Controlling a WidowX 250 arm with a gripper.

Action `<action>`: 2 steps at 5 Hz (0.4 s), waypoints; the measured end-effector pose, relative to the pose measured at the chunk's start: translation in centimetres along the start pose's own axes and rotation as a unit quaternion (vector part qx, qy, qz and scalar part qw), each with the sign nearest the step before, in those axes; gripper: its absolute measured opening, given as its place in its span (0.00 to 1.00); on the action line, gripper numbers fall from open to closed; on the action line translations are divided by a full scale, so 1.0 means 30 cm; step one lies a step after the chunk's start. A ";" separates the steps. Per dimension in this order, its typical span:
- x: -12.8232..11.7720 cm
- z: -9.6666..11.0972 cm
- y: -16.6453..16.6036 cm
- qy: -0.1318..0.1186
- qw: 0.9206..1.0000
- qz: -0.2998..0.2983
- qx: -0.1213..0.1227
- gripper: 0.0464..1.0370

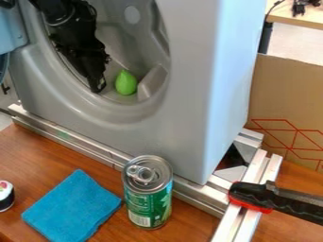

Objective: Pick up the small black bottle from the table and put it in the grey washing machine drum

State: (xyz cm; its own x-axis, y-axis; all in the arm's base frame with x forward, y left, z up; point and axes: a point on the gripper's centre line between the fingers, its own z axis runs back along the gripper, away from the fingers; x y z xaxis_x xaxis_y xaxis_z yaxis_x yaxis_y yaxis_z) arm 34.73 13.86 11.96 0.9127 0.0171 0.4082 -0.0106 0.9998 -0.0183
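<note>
The gripper point(98, 88), open or closed I cannot tell, hangs beside a green pear-shaped object point(125, 83) inside the washing machine point(189, 85).

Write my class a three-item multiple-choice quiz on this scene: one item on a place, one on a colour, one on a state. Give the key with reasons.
1. Where is the bright green teardrop-shaped object?
A) On the brown cardboard
B) Beneath the silver metal rails
C) Inside the round opening of the grey machine housing

2. What colour is the flat, folded-looking cloth on the brown wooden table?
A) Blue
B) Yellow
C) White

3. How is the green metal can placed?
A) Lying on its side
B) Standing upright
C) Upside down

Key:
1. C: it rests low in the opening, on the grey inner surface.
2. A: its whole visible surface is blue.
3. B: its pull tab faces up and its base is on the table.
</note>
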 end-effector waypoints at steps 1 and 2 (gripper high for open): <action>0.016 0.000 -0.006 -0.015 1.000 0.006 -0.006 0.29; 0.026 -0.018 -0.006 -0.016 1.000 0.014 -0.013 0.29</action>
State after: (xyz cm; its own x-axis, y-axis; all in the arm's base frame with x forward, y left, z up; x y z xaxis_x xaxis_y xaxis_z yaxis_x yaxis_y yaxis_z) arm 35.65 13.69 11.77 0.8985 0.0459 0.4366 -0.0250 0.9983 -0.0535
